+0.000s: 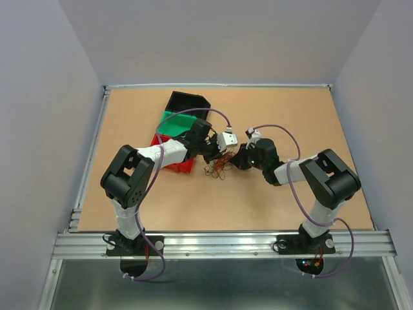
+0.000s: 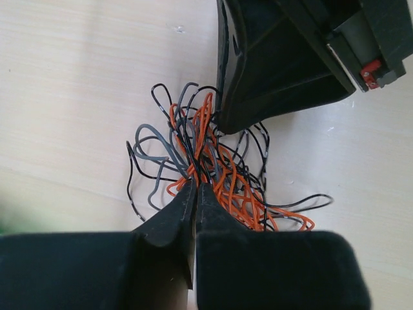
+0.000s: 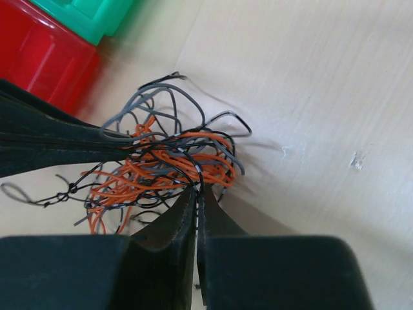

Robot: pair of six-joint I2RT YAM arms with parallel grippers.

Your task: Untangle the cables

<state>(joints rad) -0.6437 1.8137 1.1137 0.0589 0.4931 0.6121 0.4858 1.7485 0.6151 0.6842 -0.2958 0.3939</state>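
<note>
The top view looks down from above and behind the arms [image 1: 161, 154], taking in the whole tabletop [image 1: 290, 123]. The wrist views sit low and close behind the left end effector [image 2: 195, 187] and right end effector [image 3: 197, 190], facing the same cables [image 2: 213, 161] from opposite sides.

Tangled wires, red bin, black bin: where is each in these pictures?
tangled wires [image 2: 205, 139], left wrist view, orange strands mid-clump
red bin [image 3: 40, 58], right wrist view, its side wall
black bin [image 1: 190, 97], top external view, its far wall

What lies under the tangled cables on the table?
Through the loops of the cables, only bare table shows. The left end effector and right end effector pinch strands and hide what lies below them.
</note>
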